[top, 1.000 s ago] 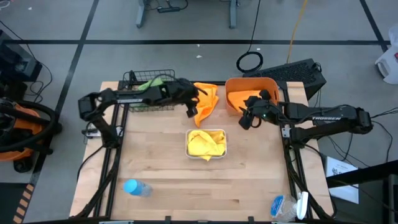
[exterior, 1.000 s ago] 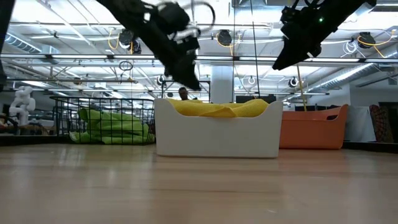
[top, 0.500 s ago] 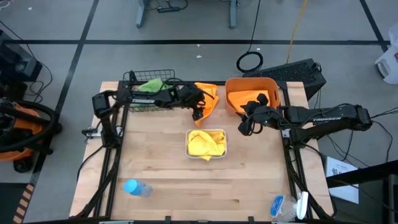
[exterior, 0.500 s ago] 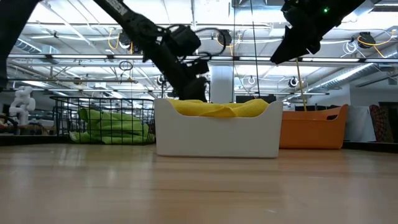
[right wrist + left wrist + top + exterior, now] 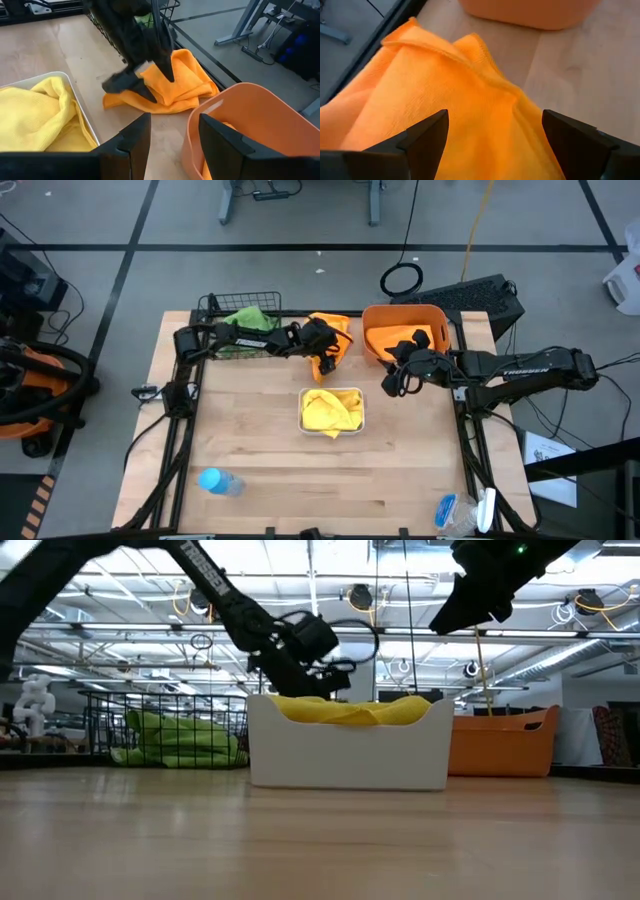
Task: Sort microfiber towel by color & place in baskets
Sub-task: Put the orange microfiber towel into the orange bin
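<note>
Left gripper: jaws spread wide over the orange towel, nothing gripped yet
Towel: heaped on the table between mesh basket and orange tub
Grasp: a thick fold is best pinched
Right gripper: half open, empty, beside tub

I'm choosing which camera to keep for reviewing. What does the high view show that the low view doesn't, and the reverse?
Only the high view shows the loose orange towel under the open left gripper, and the blue bottle. Only the low view shows the white tray's side wall. Both show the yellow towel, wire basket with green towel, and orange tub.
</note>
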`<state>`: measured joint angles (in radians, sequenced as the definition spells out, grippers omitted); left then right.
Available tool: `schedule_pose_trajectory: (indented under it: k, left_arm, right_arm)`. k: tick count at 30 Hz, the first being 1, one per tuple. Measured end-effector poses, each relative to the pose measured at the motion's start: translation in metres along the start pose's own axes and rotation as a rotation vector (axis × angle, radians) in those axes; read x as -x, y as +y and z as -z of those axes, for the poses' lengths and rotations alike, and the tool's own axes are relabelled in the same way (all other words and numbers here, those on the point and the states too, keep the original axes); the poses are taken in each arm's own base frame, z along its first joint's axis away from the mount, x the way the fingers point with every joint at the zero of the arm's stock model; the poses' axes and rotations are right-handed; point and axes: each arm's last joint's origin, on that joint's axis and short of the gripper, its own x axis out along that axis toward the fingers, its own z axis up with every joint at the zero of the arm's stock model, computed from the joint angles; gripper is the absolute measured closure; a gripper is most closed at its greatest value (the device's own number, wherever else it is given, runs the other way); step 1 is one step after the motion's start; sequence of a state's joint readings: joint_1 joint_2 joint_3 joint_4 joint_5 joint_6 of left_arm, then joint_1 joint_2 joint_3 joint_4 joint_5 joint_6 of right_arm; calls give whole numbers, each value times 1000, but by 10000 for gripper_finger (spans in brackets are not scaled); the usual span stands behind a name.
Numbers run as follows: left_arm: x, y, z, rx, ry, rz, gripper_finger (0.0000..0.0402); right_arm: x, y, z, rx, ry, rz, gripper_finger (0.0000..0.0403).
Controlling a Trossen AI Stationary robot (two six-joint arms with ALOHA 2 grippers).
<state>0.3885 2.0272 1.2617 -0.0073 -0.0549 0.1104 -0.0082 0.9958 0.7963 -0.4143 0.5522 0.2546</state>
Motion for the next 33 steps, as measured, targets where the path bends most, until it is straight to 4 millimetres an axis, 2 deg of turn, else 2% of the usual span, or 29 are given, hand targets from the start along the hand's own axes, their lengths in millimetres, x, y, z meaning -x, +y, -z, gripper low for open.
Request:
schedule_pose_trajectory:
  k: [3,12,20,33]
  left_arm:
    - [-4,-2,1,-10,41,-24,78]
    - [5,-7,-10,-18,14,-56,101]
    - [16,-8,-20,68,156,-21,102]
    - [8,-15,-12,174,202,-41,102]
  right_arm:
    - [0,0,0,-2,0,0,245]
    - [0,0,1,8,5,1,245]
    - [0,0,1,13,7,1,245]
    - [-3,2,4,36,36,1,245]
